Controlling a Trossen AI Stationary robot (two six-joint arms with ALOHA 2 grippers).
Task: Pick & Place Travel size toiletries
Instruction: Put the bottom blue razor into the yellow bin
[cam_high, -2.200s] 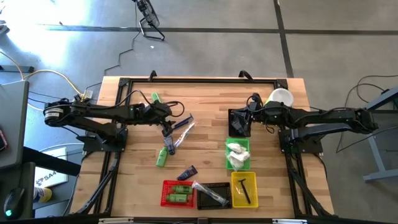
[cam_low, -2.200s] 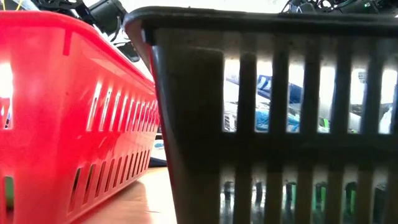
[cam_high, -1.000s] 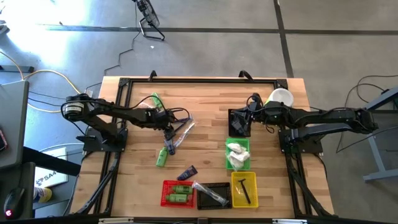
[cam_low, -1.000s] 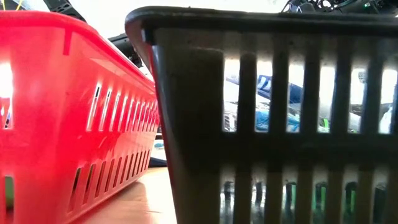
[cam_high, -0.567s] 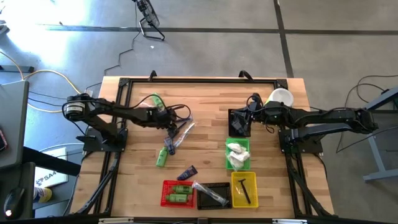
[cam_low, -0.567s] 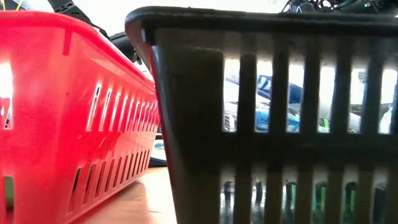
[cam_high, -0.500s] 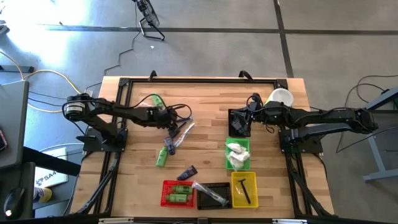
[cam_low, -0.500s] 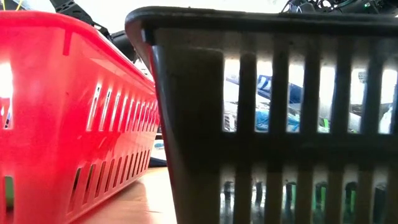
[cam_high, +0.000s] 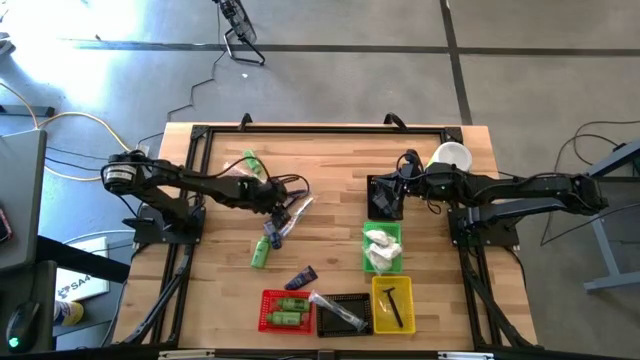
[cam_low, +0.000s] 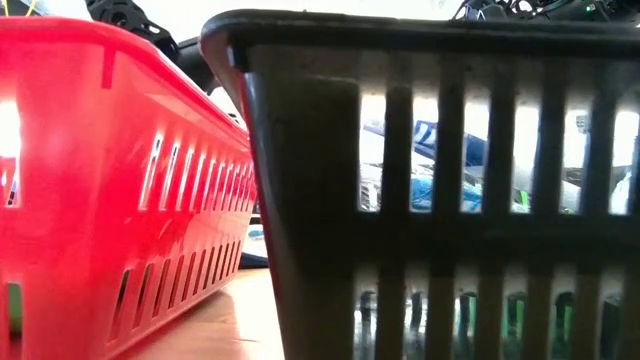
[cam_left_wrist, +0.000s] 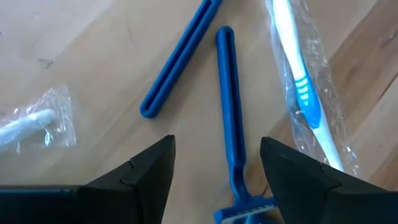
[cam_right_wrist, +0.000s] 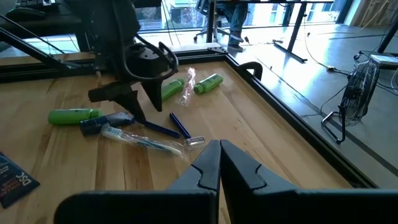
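Travel size toiletries (cam_high: 275, 225) partly sorted into baskets (cam_high: 335, 312) at near counter edge; several left loose mid-counter. Left pincer (cam_left_wrist: 214, 158) spread above blue razor (cam_left_wrist: 229, 124); right pincer (cam_right_wrist: 219, 163) pressed together, empty, idle near far right corner.

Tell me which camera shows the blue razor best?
The left wrist view: the razor fills the picture, lying on the wood between the open left gripper's fingers. The right wrist view shows it small and far off. From the high view it can't be picked out; baskets block the low view.
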